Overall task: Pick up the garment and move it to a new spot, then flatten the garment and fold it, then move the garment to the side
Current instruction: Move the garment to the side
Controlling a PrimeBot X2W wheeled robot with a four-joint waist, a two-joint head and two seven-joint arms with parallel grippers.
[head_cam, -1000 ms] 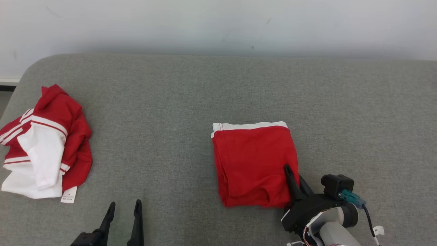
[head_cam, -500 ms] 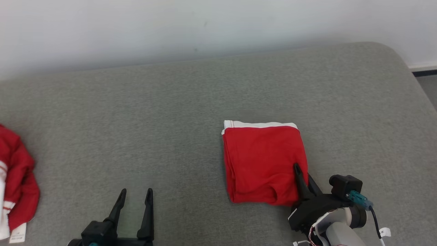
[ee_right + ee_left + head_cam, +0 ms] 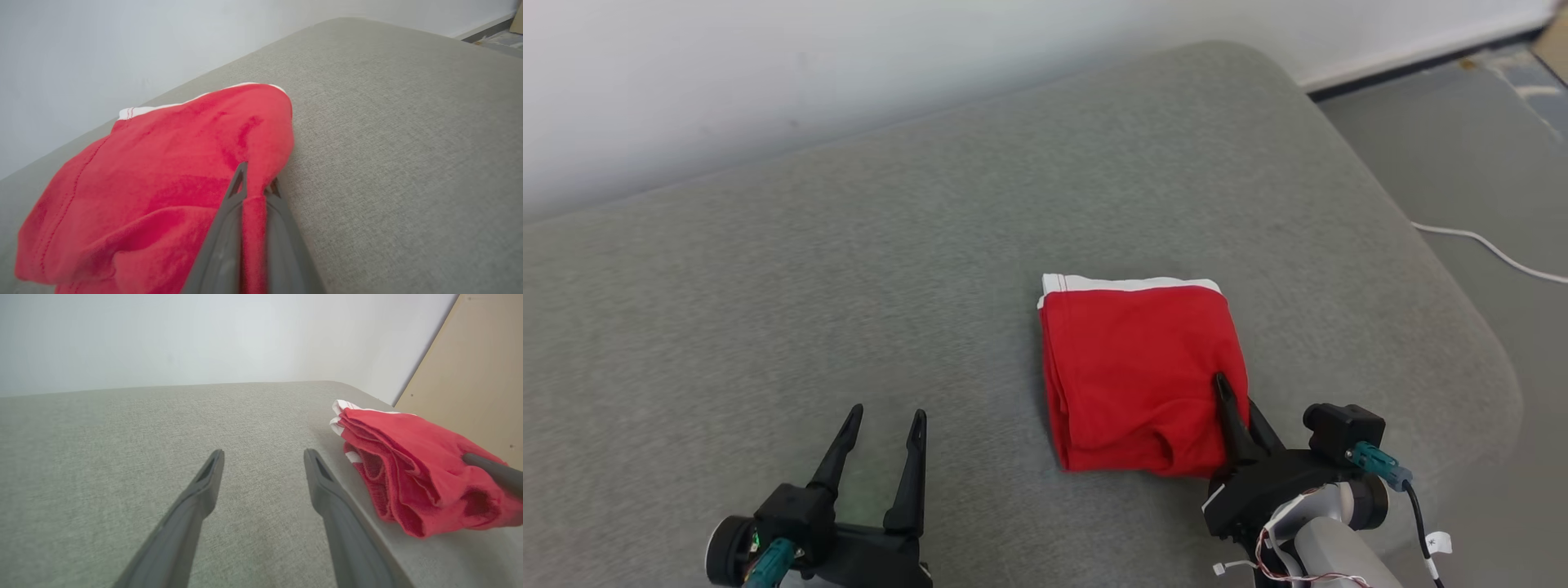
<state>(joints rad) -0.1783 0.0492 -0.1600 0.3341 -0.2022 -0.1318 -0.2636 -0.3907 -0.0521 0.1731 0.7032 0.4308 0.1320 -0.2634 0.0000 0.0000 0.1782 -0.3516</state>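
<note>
A grey upholstered surface (image 3: 849, 286) stands against a pale wall (image 3: 768, 65), its far right corner rounded, with grey floor (image 3: 1462, 147) beyond that edge and one white cable (image 3: 1486, 249) lying across the floor.

The right arm reaches in from the lower right, forearm angled up and to the left, with the right gripper (image 3: 1233, 394) low against the surface. Its two dark fingers are pinched together on a ridge of red cloth at the near right corner of the garment (image 3: 1139, 367). In the right wrist view a strip of fabric runs between them.

The left gripper (image 3: 887, 412) hangs at the lower left, fingers pointing away from the robot and spread wide with nothing between them, well apart from the garment.

There is one garment, folded into a rough rectangle, red with a white band along its far edge (its stacked layers show on the left side in the left wrist view). It lies on the right half of the surface, clear of every edge. Bare cloth-free surface stretches to its left and beyond it, and a narrower strip runs to its right before the surface drops to the floor.
</note>
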